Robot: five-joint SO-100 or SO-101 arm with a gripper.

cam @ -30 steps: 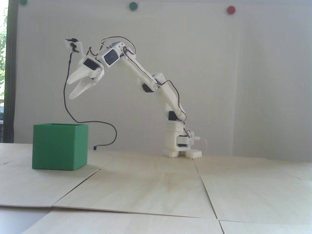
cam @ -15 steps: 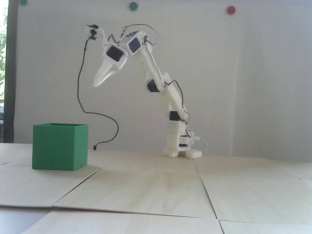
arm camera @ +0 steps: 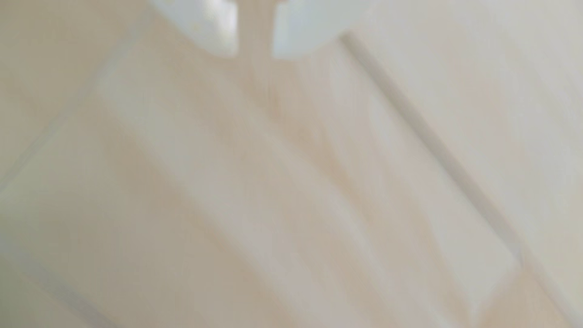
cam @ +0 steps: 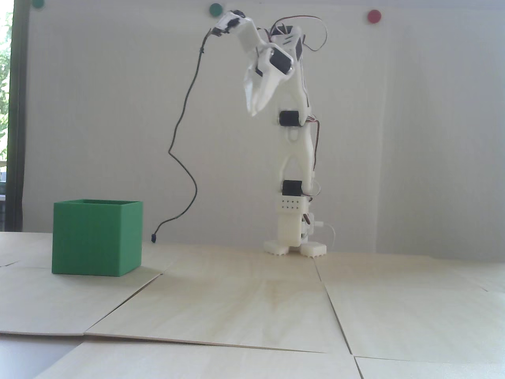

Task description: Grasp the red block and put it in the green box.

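Observation:
The green box (cam: 96,238) stands on the wooden table at the left of the fixed view, open top up; its inside is hidden. The red block shows in neither view. My white gripper (cam: 252,112) hangs high above the table, well right of the box, pointing down. In the blurred wrist view the gripper (arm camera: 255,53) has two white fingertips (arm camera: 217,28) at the top edge with a narrow gap; only bare table shows between them, so it is slightly open and empty.
The arm's base (cam: 294,237) stands at the back middle. A black cable (cam: 185,130) hangs from the wrist down to the table beside the box. The table is wooden panels with seams (cam: 335,312). Round green (cam: 215,8) and red (cam: 373,15) dots are on the wall.

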